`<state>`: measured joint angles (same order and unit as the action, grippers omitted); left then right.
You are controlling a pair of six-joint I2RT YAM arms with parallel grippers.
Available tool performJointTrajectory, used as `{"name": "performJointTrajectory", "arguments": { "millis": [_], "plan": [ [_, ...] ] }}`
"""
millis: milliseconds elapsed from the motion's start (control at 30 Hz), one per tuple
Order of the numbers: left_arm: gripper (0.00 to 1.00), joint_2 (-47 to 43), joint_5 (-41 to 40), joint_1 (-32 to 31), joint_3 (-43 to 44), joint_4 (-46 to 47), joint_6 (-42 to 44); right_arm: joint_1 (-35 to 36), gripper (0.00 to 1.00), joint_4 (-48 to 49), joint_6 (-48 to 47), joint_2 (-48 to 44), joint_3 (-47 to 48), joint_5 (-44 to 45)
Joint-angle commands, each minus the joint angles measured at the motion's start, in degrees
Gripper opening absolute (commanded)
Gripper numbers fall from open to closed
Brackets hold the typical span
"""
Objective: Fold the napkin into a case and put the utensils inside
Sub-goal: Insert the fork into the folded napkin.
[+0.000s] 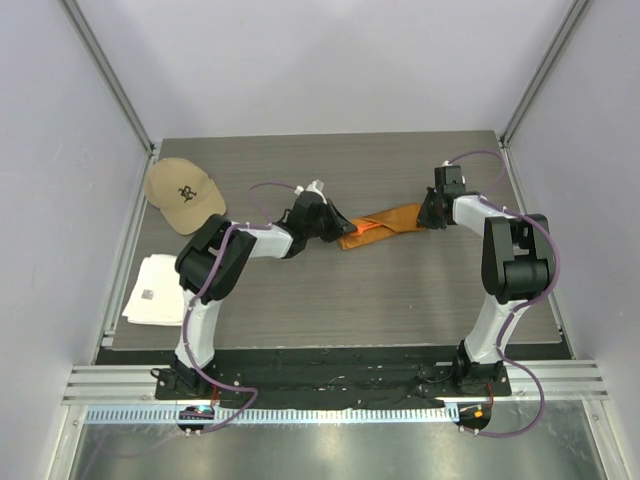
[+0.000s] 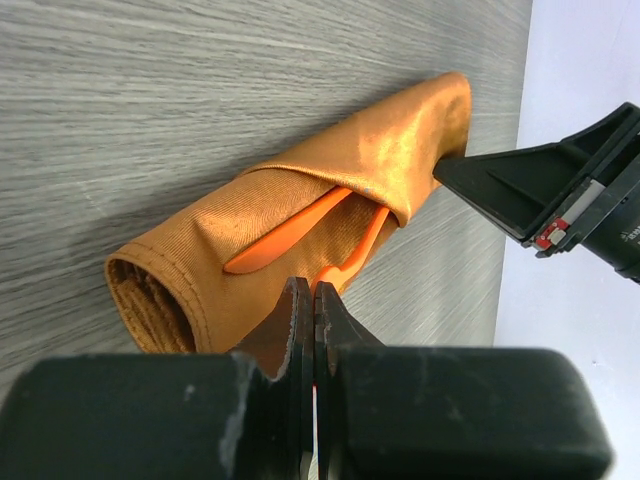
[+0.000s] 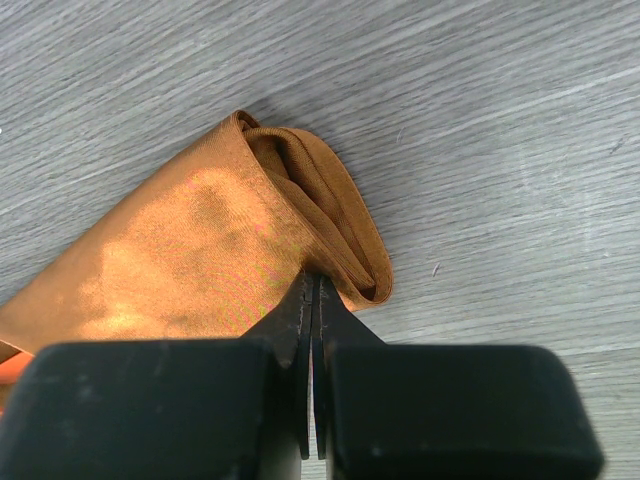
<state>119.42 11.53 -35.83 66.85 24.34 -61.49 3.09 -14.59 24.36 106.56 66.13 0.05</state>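
Top view: left arm bent at the elbow, forearm running right, left gripper [image 1: 341,232] at the left end of the case [image 1: 388,222]. Right arm elbow high, forearm reaching back and left, right gripper [image 1: 425,217] on the case's right end. The case lies flat on the table [image 1: 350,300] between the two sets of fingertips, long axis left-right, right end a bit farther back. Utensils [image 1: 362,227] show bright orange just beyond the left fingers. Behind and left of the left arm is a tan cap [image 1: 183,193] marked "R". A white towel [image 1: 158,290] sits nearer, label unreadable. Left wrist view: left gripper [image 2: 312,295] fingers pressed together, pinching the near end of the utensils [image 2: 290,235]. They point away from the fingertips into the case [image 2: 330,170] opening. The right gripper [image 2: 450,172] tip touches the far end; its small print is unreadable. Right wrist view: right gripper [image 3: 312,285] fingers closed tight, tips on the folded end of the case [image 3: 180,240]. Can't tell if any cloth is pinched.
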Motion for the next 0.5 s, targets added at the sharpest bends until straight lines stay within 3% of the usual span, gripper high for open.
{"name": "performJointTrajectory", "arguments": {
  "millis": [0, 367, 467],
  "plan": [
    [0.00, 0.64, -0.54, -0.73, 2.85, 0.10, 0.32, -0.19, 0.01, 0.79, -0.10, 0.66, 1.99, 0.65],
    [0.00, 2.05, -0.54, -1.17, 7.76, -6.49, 2.43, -0.10, 0.01, 0.70, -0.36, 0.66, 1.99, 0.65],
    [0.17, 1.17, -2.65, -1.34, 8.91, -10.70, 4.10, -0.10, 0.01, 0.70, -0.45, 0.66, 1.99, 0.74]
  ]
}}
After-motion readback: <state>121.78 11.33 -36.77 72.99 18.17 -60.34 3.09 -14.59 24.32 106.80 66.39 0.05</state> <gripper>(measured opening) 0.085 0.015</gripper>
